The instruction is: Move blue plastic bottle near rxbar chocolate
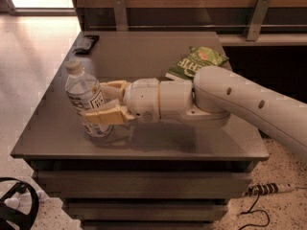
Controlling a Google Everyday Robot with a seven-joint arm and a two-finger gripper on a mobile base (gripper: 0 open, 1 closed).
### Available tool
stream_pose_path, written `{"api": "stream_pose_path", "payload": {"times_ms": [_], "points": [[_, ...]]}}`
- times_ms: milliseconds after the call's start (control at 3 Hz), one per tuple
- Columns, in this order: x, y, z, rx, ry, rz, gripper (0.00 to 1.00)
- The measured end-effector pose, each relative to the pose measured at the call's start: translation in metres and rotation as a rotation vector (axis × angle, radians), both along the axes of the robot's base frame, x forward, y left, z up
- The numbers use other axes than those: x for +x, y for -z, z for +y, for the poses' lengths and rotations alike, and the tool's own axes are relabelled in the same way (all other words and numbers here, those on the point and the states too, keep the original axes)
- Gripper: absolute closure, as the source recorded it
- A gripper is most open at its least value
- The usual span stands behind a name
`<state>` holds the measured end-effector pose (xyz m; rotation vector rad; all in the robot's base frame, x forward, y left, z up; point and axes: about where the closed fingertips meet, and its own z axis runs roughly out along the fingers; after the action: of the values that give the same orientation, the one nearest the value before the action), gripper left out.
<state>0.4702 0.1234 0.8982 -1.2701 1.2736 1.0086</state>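
Observation:
The blue plastic bottle (85, 97) stands at the front left of the grey table (144, 143), tilted slightly, pale cap up and white label facing me. My gripper (98, 102) reaches in from the right and is shut on the bottle's lower body, one cream finger (103, 116) in front and one behind. The rxbar chocolate (87, 43) is a small flat dark wrapper at the far left corner of the table, well behind the bottle.
A green chip bag (196, 61) lies at the back right, partly behind my white arm (240, 99). A wooden wall with metal brackets runs behind the table. A cable lies on the floor at the lower right.

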Motion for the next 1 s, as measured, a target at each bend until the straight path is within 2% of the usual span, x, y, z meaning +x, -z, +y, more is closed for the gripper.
{"api": "stream_pose_path", "payload": {"times_ms": [333,667,1000], "points": [[0.005,-0.004,0.002,0.001,-0.007,-0.001,1.00],[0.026,-0.021,0.001,-0.010,-0.008,-0.003,1.00],[0.061,-0.043,0.002,-0.042,0.009,-0.010,1.00]]}}
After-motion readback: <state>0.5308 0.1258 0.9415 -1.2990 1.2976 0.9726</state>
